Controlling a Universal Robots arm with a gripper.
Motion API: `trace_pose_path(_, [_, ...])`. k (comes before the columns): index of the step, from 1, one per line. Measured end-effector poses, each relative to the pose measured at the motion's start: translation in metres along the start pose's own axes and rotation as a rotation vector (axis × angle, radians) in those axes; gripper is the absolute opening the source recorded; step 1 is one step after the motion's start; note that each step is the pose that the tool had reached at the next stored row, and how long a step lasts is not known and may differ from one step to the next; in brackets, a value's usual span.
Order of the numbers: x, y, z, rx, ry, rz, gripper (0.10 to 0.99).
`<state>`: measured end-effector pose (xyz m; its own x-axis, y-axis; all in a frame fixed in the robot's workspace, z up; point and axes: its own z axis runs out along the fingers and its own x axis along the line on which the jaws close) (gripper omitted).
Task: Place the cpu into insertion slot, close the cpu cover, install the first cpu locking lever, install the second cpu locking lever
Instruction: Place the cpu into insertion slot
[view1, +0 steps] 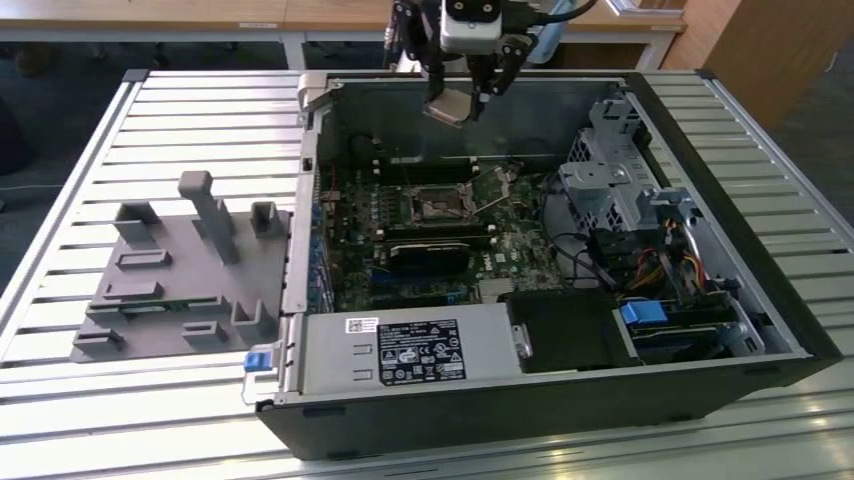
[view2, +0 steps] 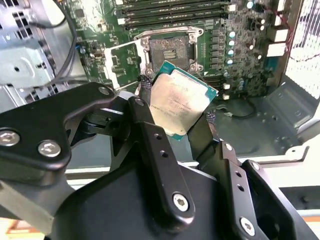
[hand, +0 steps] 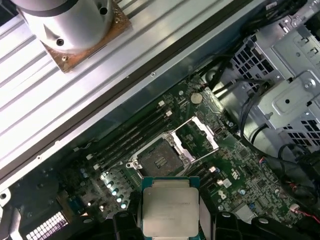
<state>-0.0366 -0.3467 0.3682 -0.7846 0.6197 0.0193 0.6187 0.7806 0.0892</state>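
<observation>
In the exterior view the gripper (view1: 458, 98) hangs over the far wall of the open case (view1: 747, 300), with the cpu (view1: 451, 106) pinched at a tilt. The socket (view1: 437, 205) lies well below it, nearer the middle of the board. I'd say the first step is in hand: the chip is carried, not yet placed.

In the second wrist view the fingers (view2: 150, 135) clamp the cpu by two opposite edges. The cover (view2: 122, 62) stands swung open beside the bare socket. Seating will call for levelling the chip and squaring it to the socket.

In the first wrist view one edge of the cpu (hand: 170, 207) runs out of frame. The levers are too thin for me to pick out surely.
</observation>
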Motion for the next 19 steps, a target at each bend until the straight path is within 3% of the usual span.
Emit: trace_pose_path(19, [0.0001, -0.0004, 0.0026, -0.004, -0.0198, 0.221, 0.541])
